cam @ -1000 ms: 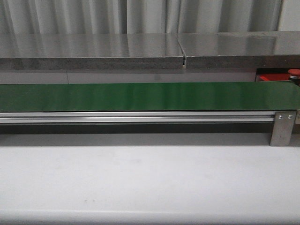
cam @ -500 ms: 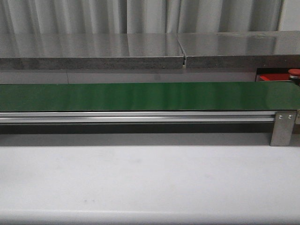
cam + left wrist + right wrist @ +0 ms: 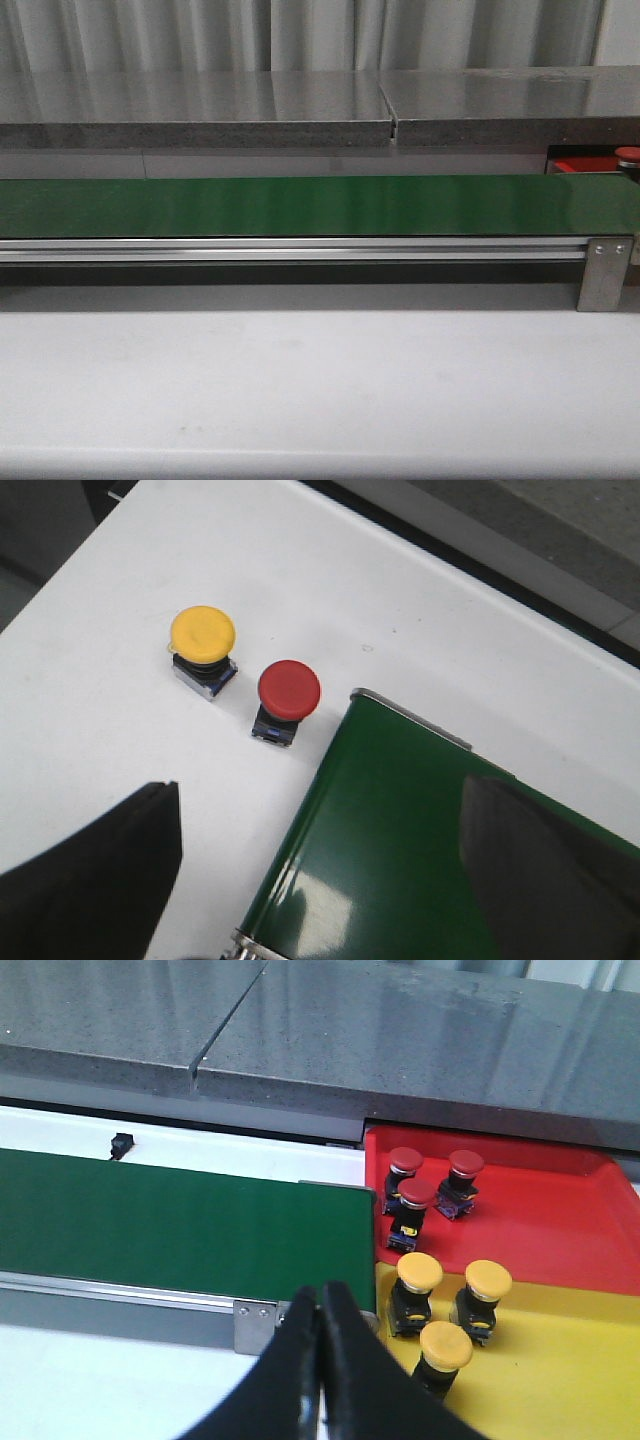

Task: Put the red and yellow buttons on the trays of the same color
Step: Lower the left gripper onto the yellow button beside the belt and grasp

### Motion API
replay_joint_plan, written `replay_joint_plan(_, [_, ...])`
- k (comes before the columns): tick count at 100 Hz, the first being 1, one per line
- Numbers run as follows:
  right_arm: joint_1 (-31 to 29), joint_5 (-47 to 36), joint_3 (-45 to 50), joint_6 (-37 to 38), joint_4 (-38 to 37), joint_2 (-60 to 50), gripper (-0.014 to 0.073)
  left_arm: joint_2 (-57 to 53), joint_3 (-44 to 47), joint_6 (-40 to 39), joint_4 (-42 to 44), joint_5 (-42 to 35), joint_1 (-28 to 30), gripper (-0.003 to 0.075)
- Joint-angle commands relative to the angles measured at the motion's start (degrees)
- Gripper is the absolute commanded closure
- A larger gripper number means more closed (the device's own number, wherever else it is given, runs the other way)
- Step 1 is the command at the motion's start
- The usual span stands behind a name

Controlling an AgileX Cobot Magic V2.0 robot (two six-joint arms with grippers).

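Our right gripper (image 3: 320, 1310) has its fingers pressed together, holding nothing, above the belt (image 3: 180, 1225) end; beyond sit the yellow tray (image 3: 560, 1360) and red tray (image 3: 560, 1210), three buttons each. Our left gripper (image 3: 320, 870) gapes wide over a loose yellow button (image 3: 203, 635) and red button (image 3: 289, 687).

1. Glossy red round-capped buttons: four in all. Three stand on the tray in the right wrist view (image 3: 405, 1159) (image 3: 466, 1164) (image 3: 417, 1194), and one stands on the white table in the left wrist view (image 3: 289, 687).
2. Glossy yellow round-capped buttons: four in all. Three stand on a tray (image 3: 420, 1272) (image 3: 488, 1280) (image 3: 446, 1345), and one on the white table (image 3: 203, 634).
3. Bright red plastic trays with a low rim: one (image 3: 560, 1220).
4. Bright yellow plastic trays: one (image 3: 570, 1360).
5. Long dark green belts: one (image 3: 300, 205).
6. Small black box-shaped parts beside the belt: one (image 3: 122, 1144).
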Motion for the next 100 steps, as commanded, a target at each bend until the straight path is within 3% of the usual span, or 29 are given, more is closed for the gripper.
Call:
replay_joint_plan(1, [0.17,-4.04,-1.36,-0.58,-0.19,0.37,0.0711,2.32,-6.48,-3.49,-1.18,0.20,1.12,0.0154])
replay_joint_plan(50, [0.17,-4.04,-1.36,-0.58,-0.19,0.37,0.0711,26.44,-30.28,-13.67,4.94,10.01,2.08,0.0154])
replay_joint_plan(100, [0.17,-4.04,-1.36,-0.58,-0.19,0.37,0.0711,36.72,-39.69,-18.06,3.00,7.09,2.08,0.0155])
